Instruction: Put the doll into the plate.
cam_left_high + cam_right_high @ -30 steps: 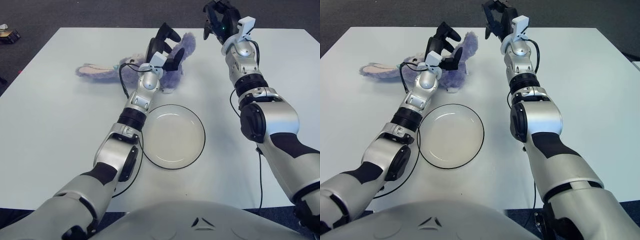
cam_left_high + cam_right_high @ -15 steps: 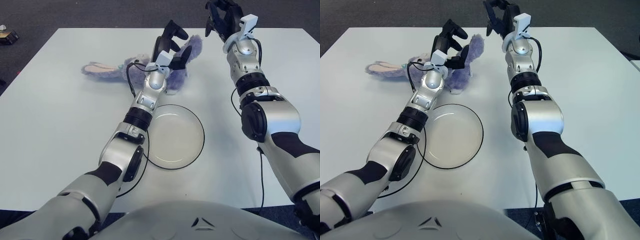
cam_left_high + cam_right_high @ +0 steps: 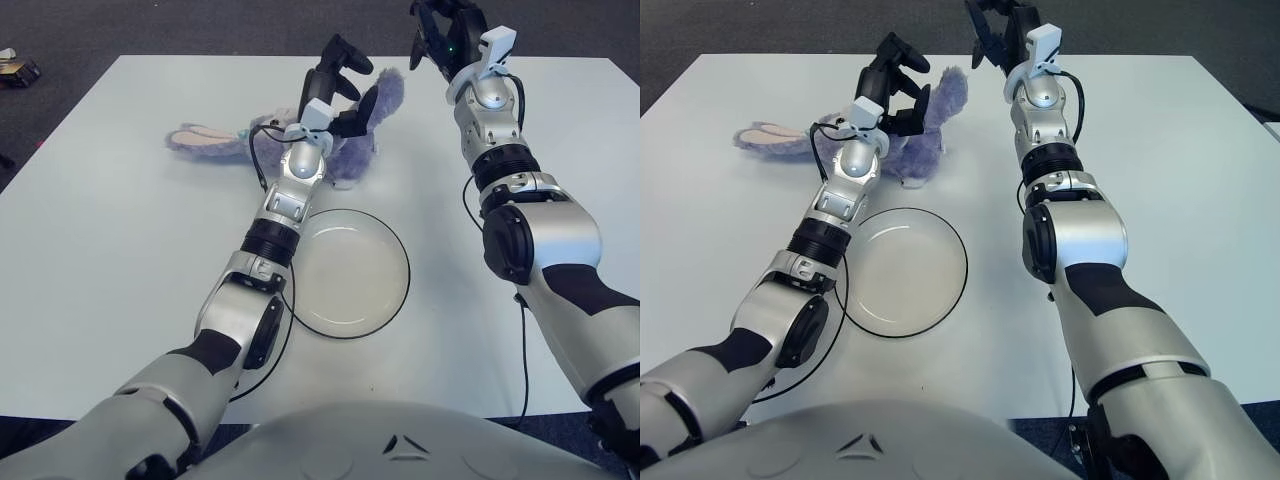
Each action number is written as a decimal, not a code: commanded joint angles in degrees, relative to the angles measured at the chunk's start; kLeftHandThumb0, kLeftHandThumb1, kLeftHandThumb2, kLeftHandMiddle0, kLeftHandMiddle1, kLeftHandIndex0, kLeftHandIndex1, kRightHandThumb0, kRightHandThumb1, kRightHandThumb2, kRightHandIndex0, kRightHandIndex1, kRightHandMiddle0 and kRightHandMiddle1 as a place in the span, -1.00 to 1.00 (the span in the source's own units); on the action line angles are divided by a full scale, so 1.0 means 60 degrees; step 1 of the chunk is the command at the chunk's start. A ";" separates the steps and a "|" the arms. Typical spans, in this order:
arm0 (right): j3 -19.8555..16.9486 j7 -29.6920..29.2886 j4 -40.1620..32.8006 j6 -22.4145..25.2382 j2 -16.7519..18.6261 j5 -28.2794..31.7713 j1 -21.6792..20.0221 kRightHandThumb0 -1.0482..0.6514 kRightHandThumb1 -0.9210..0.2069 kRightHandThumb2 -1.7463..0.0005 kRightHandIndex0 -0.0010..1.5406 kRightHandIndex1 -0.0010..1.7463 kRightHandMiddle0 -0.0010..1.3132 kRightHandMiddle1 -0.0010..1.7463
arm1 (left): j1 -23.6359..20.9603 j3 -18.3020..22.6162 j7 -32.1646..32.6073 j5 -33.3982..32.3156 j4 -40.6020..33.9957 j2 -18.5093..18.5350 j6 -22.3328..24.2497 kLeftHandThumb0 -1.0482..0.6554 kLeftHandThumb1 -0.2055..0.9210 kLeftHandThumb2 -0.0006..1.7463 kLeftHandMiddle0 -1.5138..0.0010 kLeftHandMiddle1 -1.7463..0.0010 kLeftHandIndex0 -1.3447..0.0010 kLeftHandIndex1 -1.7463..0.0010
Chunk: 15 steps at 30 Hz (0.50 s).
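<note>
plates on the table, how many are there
1. A round white plate with a dark rim lies on the white table, nearer the robot than the purple plush bunny doll, which the left hand is reaching over. None appears hidden.

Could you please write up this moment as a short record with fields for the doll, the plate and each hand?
doll: purple plush rabbit, lying on the white table beyond the plate
plate: white with dark rim, empty, near the robot
left hand: over the doll's body, fingers mostly closed, grasp not confirmed
right hand: at the table's far edge, right of the doll, idle
</note>
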 commanded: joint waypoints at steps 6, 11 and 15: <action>0.0037 -0.0356 -0.0463 0.0190 -0.0322 -0.0159 0.0338 -0.18 -1.00 0.57 0.11 1.00 -0.47 0.83 | 0.1105 -0.0860 -0.0435 0.1605 -0.2216 0.1057 0.0431 0.15 0.91 -0.52 0.46 -0.50 0.55 -0.85; 0.0050 -0.0442 -0.0616 0.0310 -0.0359 -0.0162 0.0452 -0.18 -1.00 0.57 0.11 1.00 -0.46 0.82 | 0.1250 -0.0972 -0.0581 0.1914 -0.2508 0.1294 0.0484 -0.13 0.99 -0.58 0.58 -0.22 0.48 -0.80; 0.0044 -0.0492 -0.0680 0.0417 -0.0439 -0.0147 0.0506 -0.18 -1.00 0.57 0.11 1.00 -0.46 0.82 | 0.1333 -0.1063 -0.0638 0.2405 -0.2682 0.1803 0.0337 -0.17 1.00 -0.59 0.59 -0.16 0.47 -0.80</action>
